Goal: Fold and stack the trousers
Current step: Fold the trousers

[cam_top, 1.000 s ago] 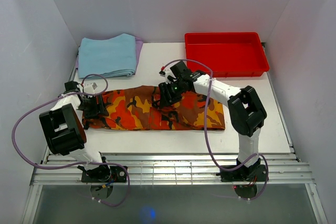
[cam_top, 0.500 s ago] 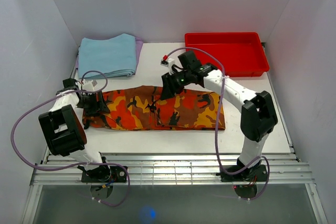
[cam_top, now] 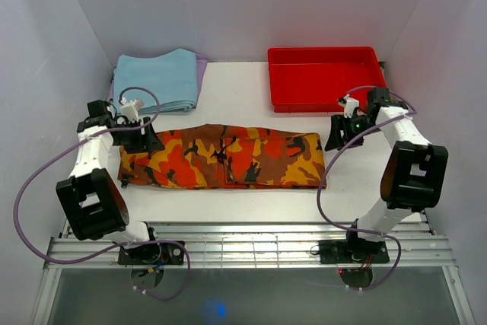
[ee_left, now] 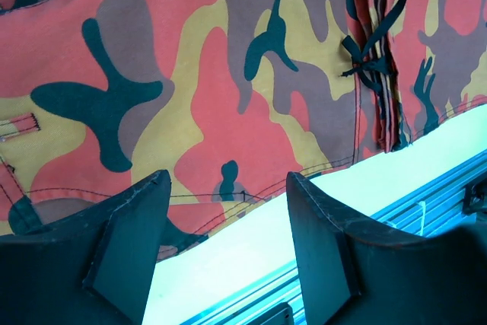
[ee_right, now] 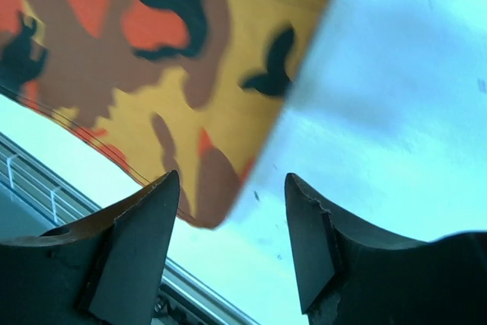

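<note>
The camouflage trousers (cam_top: pixel 228 157) lie flat as a long folded band across the middle of the white table, in orange, red, yellow and black. My left gripper (cam_top: pixel 150 141) is open and empty over their left end; the left wrist view shows the cloth (ee_left: pixel 228 74) and its near hem between the open fingers. My right gripper (cam_top: pixel 333 140) is open and empty just right of the trousers' right end. In the right wrist view the cloth's end corner (ee_right: pixel 190 112) lies ahead of the open fingers, apart from them.
A light blue folded cloth (cam_top: pixel 156 80) lies at the back left. A red plastic tray (cam_top: pixel 327 78) stands at the back right. The table's front edge with metal rails (cam_top: pixel 243 245) runs along the near side.
My right gripper has let go at the trousers' middle and swung far right to beyond their right end. My left gripper has risen a little and shifted back. The cloth lies flatter.
</note>
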Controlling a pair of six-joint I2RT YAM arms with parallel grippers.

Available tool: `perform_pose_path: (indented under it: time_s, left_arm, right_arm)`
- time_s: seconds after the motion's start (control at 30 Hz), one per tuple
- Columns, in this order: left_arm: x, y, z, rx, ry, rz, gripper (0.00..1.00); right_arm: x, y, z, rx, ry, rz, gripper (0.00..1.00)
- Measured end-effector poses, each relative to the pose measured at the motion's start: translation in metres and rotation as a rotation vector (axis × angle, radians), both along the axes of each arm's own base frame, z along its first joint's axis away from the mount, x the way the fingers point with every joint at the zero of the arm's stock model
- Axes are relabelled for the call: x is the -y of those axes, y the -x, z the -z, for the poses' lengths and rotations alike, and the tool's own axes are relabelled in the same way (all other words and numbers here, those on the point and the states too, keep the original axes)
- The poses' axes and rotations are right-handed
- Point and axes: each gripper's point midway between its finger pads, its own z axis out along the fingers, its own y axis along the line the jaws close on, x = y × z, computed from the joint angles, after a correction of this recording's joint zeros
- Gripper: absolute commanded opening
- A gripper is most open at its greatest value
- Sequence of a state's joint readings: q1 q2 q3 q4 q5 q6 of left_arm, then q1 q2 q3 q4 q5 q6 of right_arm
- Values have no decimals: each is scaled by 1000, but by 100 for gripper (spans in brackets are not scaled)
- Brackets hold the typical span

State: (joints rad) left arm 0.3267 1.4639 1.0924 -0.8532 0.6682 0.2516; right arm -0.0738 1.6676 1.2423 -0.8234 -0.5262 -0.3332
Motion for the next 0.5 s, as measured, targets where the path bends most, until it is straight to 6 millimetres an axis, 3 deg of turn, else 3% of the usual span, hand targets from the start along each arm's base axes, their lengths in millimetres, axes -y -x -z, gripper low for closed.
perform_pose_path:
  time_s: [0.1,0.27,0.5]
  left_arm:
    - [-2,1,2,-17,6,-23,73]
    - [-7,1,21,-98,38,-62,73]
    - [-20,4,42,-189,63,-126,73]
  right_arm:
    - [18,19,17,-66,1,46,65]
    - [10,48,41,-163,-20,42,64]
    - [3,49,72,-219,-58,88,59]
